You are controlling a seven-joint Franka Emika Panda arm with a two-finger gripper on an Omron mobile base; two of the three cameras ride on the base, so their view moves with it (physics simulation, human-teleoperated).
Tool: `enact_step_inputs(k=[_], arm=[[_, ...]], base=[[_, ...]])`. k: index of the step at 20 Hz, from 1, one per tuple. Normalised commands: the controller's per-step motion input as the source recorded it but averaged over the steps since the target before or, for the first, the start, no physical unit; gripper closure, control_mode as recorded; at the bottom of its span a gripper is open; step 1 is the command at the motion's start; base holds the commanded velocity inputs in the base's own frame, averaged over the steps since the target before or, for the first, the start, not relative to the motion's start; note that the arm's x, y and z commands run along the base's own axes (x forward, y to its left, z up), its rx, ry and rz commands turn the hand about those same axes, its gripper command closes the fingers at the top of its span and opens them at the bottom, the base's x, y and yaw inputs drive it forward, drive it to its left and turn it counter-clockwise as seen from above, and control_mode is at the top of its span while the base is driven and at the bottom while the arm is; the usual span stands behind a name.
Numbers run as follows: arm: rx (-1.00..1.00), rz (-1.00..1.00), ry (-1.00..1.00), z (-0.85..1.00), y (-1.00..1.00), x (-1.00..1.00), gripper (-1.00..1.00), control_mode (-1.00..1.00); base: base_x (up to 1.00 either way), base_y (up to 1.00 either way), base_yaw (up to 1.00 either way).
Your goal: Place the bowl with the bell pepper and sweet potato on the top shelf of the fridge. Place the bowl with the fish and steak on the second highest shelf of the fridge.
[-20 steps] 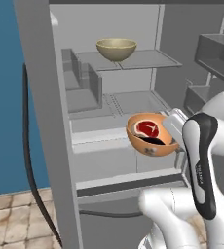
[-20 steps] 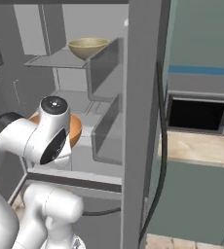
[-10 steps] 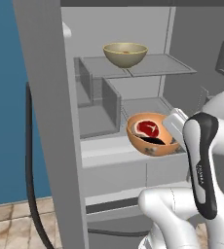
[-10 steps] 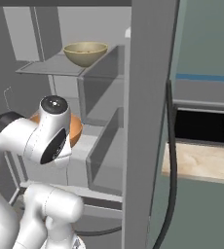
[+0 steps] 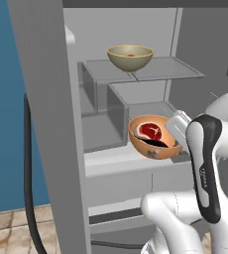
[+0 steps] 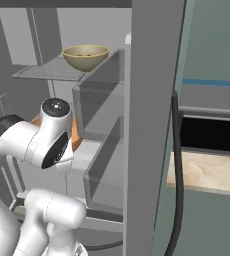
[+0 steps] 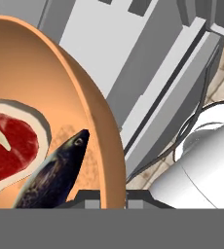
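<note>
An orange bowl point(image 5: 155, 142) holding a red steak point(image 5: 149, 131) and a dark fish point(image 5: 153, 143) hangs tilted in front of the open fridge, just below its second highest shelf point(image 5: 141, 106). My gripper point(image 5: 175, 140) is shut on the bowl's right rim. In the hand view the gripper point(image 7: 113, 201) pinches the orange bowl point(image 7: 92, 121), with the steak point(image 7: 7, 141) and fish point(image 7: 55, 172) inside. A beige bowl point(image 5: 130, 57) stands on the top shelf point(image 5: 170, 69); its contents barely show. From the right, the beige bowl point(image 6: 85, 56) shows, and a sliver of the orange bowl point(image 6: 75, 135) behind my arm.
The grey fridge door point(image 5: 41, 124) stands open at the left, with a black handle on its outer side. Door bins point(image 6: 104, 170) jut out on the right side. A dark microwave point(image 6: 212, 135) and wooden counter point(image 6: 207, 172) lie beyond.
The whole picture has shifted: the base has driven closer, so the fridge looks larger and nearer. The orange bowl stays in my grip at the same spot relative to the arm.
</note>
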Motion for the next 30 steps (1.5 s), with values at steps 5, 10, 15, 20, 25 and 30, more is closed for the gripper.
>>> enact_step_inputs(k=[5, 10, 15, 20, 25, 30], arm=[[0.00, -0.02, 0.00, 0.00, 0.00, 0.14, 1.00, -1.00], [-0.01, -0.07, 0.00, 0.00, 0.00, 0.75, 1.00, -1.00], [0.00, -0.10, 0.00, 0.00, 0.00, 0.94, 1.00, -1.00], [0.00, -0.07, 0.00, -0.22, 0.00, 0.82, 1.00, -1.00], [0.00, -0.08, 0.00, -0.27, 0.00, 0.92, 1.00, -1.00], [0.00, -0.06, 0.00, -0.41, 0.00, 0.76, 1.00, -1.00]], base=[[0.22, 0.16, -0.01], [0.00, 0.00, 0.00], [0.00, 0.00, 0.00], [0.00, 0.00, 0.00], [0.00, 0.00, 0.00], [0.00, 0.00, 0.00]])
